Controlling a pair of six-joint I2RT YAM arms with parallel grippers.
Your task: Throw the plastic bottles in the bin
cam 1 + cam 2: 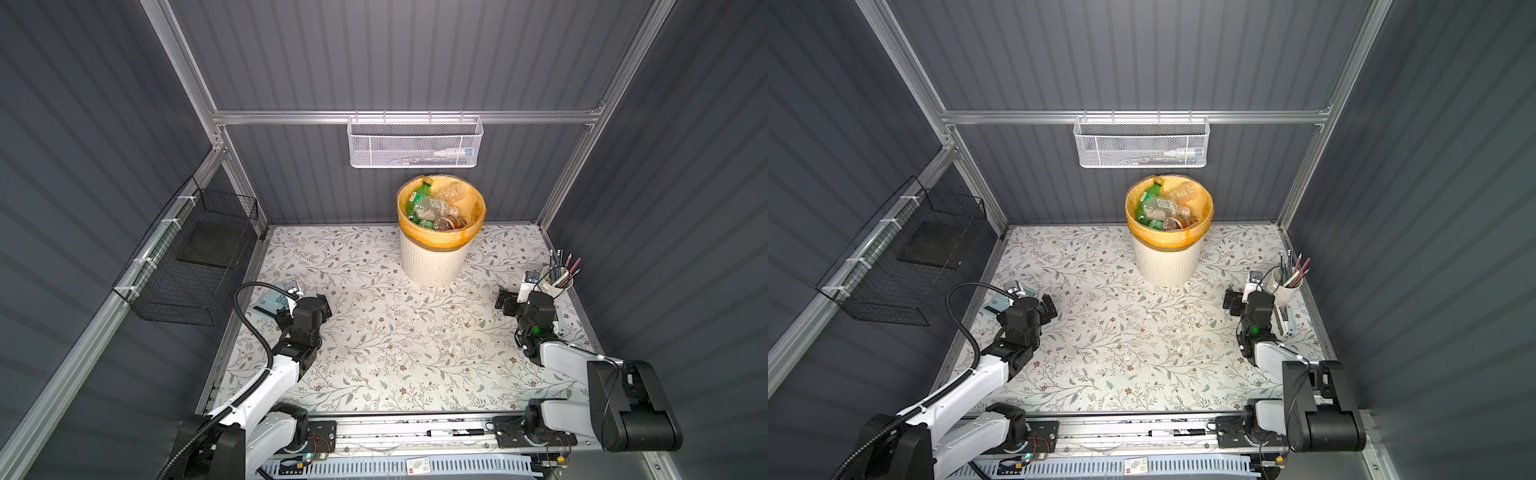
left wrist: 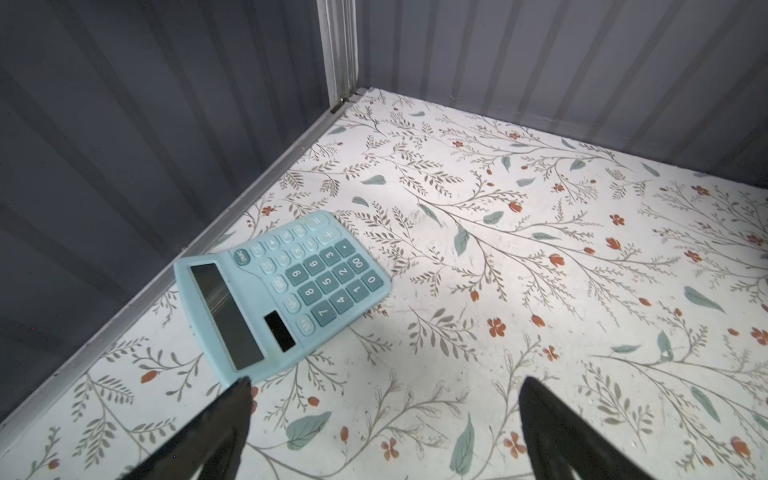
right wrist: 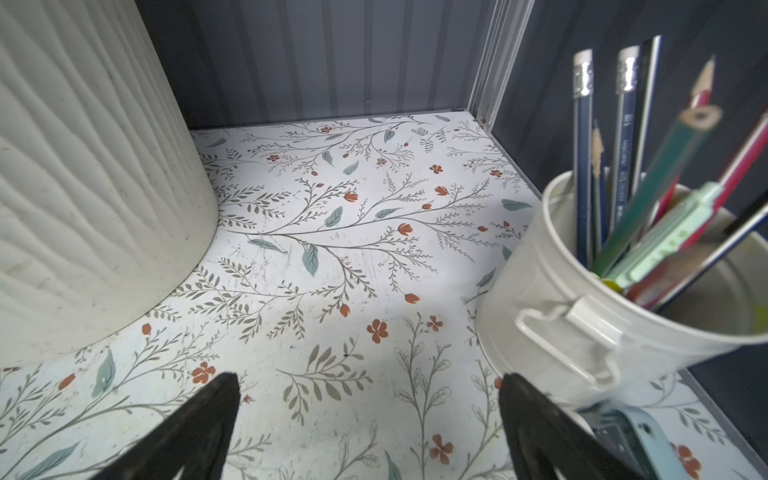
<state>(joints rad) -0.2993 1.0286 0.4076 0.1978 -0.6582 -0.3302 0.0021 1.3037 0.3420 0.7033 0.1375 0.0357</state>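
Both arms (image 1: 569, 361) low in frame are still moving, left fingers (image 2: 216, 432) and right fingers (image 3: 187, 432) wide and empty, likely because the plastic bottles (image 1: 432, 208) already sit piled in the bin (image 1: 432, 262) at upper centre.

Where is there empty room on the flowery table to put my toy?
The big middle of the table is bare, between the left gripper and right gripper, in front of the bin. It is crowded by the calculator at the left wall and the pencil cup at the right wall.
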